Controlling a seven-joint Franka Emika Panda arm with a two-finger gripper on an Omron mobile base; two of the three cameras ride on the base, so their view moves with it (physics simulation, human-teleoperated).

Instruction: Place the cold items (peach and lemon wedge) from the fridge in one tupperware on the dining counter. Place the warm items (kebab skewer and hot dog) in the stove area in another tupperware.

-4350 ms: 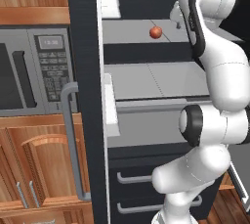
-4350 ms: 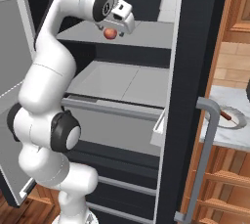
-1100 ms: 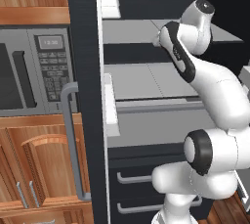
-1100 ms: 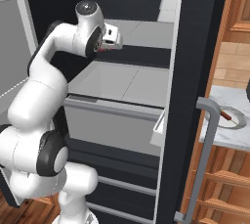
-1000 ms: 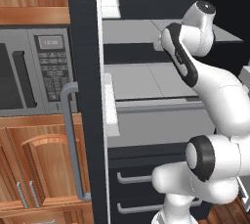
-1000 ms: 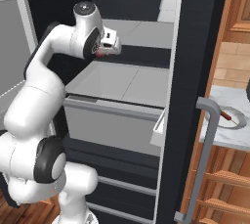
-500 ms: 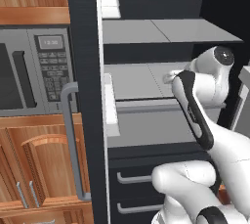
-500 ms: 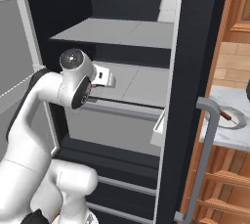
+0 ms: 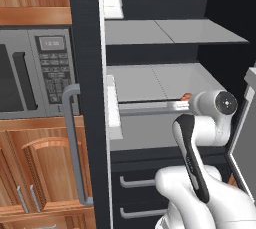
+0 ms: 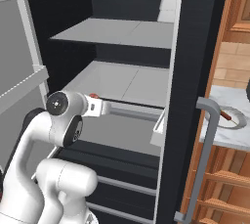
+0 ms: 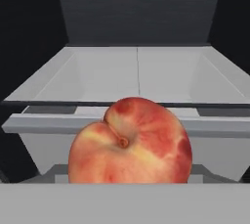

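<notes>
FREE: you have open room above the fridge drawer, under the middle shelf | BLOCKED AHEAD: the drawer's front rail crosses just before the claw, and the peach fills the claw's mouth | SIDES: fridge door stands left, the dark fridge wall right.

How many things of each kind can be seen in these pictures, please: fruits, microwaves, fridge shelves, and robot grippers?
Fruits: 1, the peach
Microwaves: 1, the microwave
Fridge shelves: 2, the upper shelf and the lower shelf
Robot grippers: 1, the gripper, closed on the peach
Total: 5
</notes>
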